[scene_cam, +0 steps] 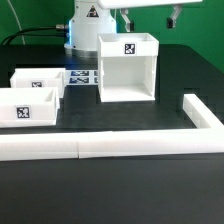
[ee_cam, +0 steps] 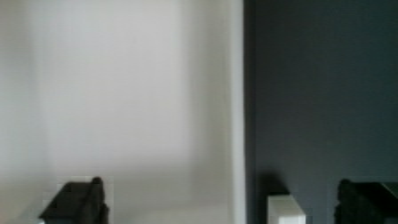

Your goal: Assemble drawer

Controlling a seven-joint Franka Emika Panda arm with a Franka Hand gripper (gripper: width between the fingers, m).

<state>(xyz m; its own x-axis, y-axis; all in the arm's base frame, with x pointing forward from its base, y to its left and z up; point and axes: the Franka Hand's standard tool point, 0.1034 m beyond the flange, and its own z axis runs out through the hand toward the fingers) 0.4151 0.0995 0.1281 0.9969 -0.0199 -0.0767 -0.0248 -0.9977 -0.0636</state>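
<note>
The drawer's large white casing (scene_cam: 128, 68) stands on the black table at the middle back, its open side facing the front and a square tag on its top edge. Two small white open-top trays (scene_cam: 38, 82) (scene_cam: 28, 106), each with a tag, sit at the exterior view's left. My gripper (scene_cam: 149, 18) hangs above the casing, open and empty, its jaws wide apart. In the wrist view my gripper (ee_cam: 222, 203) shows two dark fingertips (ee_cam: 75, 200) far apart. A blurred white surface of the casing (ee_cam: 116, 100) fills one half, dark table the other.
A long low white L-shaped bar (scene_cam: 100, 146) runs along the front and turns back at the exterior view's right (scene_cam: 205, 115). The marker board (scene_cam: 83, 75) lies between the trays and the casing. A small white piece (ee_cam: 285, 208) shows between my fingertips.
</note>
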